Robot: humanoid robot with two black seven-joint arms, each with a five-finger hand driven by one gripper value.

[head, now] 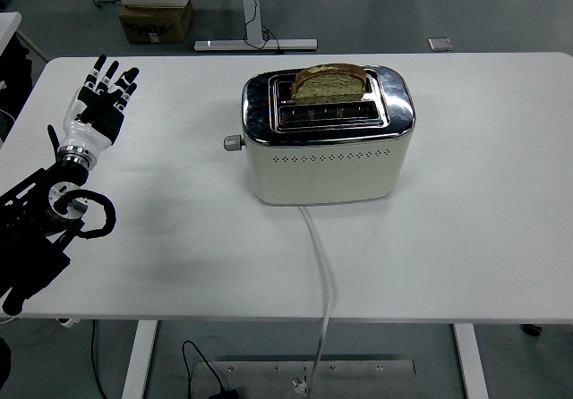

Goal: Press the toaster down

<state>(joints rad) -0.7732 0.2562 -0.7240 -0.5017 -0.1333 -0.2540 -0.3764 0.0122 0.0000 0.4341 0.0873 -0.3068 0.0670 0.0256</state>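
Cream toaster (327, 140) standing just back of the surface's middle, cord (320, 265) trailing toward the near edge, bread slice (330, 85) riding high in the far slot. Lever (233, 143) jutting from the left end, apparently not yet pushed. Left hand (106, 99) near the left edge, well apart, fingers spread, gripping nothing. Best approached from the left, one fingertip over the knob, straight downward push without shoving the body sideways. White surface (483, 238); grey floor, cardboard box (156, 21) beyond the far edge.

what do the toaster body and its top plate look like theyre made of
Cream two-slot toaster: the body looks like painted metal or plastic, matte, with a row of small vent holes. Its shiny silver top plate looks like polished steel or chrome, since it mirrors the room.
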